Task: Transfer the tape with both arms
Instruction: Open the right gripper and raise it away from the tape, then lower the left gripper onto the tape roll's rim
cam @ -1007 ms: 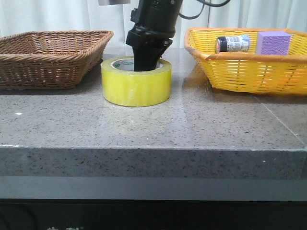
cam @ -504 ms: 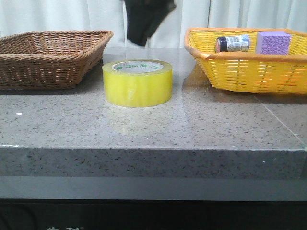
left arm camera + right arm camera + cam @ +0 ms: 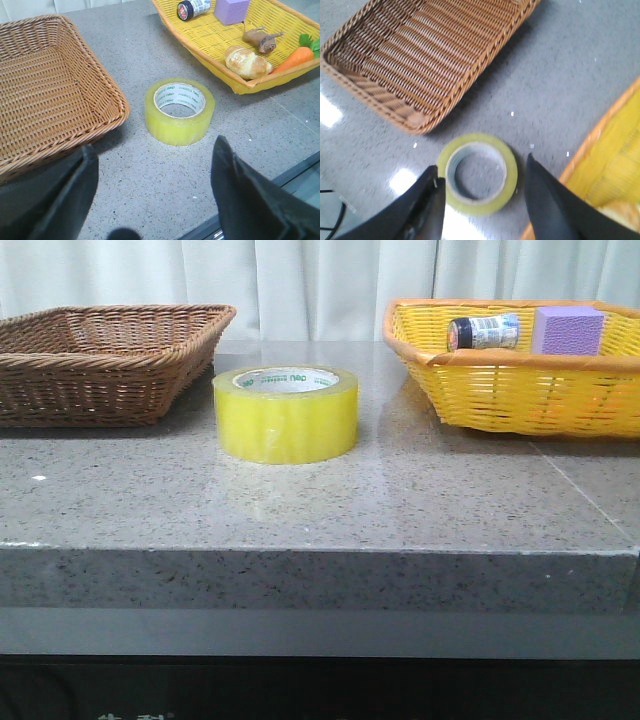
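**Yellow tape on table, both tools clear of it**

Yellow tape [image 3: 286, 413] flat on the grey table [image 3: 400, 500], between brown basket [image 3: 105, 355] and yellow basket [image 3: 520, 380], touching neither; left tool [image 3: 150, 200] spread wide, empty, above it; right tool [image 3: 482, 200] also spread, empty. Judgement: left picks next; straddle the wall, one finger in the core, descend plumb, close before lifting.

Yellow tape [image 3: 286, 415], brown woven basket [image 3: 105, 358], speckled grey table [image 3: 300, 500].

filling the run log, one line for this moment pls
tape: flat on table, free | left gripper: open | right gripper: open above tape
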Robot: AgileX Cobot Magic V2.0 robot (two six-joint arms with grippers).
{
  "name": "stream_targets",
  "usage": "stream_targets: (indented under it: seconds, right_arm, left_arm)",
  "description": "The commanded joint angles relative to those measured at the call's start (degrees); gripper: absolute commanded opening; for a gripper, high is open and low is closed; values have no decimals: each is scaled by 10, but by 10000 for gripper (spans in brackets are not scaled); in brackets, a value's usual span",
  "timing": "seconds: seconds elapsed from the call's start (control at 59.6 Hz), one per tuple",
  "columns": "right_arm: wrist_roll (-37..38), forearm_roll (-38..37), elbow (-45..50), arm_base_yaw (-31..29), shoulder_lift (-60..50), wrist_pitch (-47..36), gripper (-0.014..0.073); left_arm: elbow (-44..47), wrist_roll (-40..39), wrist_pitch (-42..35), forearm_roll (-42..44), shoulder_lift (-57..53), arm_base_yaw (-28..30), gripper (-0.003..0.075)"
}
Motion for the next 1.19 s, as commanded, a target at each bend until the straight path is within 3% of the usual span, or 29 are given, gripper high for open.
stream_targets:
  seconds: [0.0,0.285,0.537,0.873,1.175]
  right_arm:
    - [8,1,57,-3,-80,-58,393]
    - [1,14,363,-3,-289,-251,393]
    - [-2,14,568,-3,-437,-329,393]
    - [-2,14,738,-3,-592,-394,393]
    - [-2,15,768,-3,-634,-411,393]
  left_arm:
    - [-20,-1,-43,-5,1,-4,481]
    - [-20,-1,-43,-5,1,-4,481]
    - [-20,-1,-43,-5,1,-4,481]
    - [-20,-1,-44,-5,1,-4,481]
    - [-20,-1,-67,-6,1,-4,475]
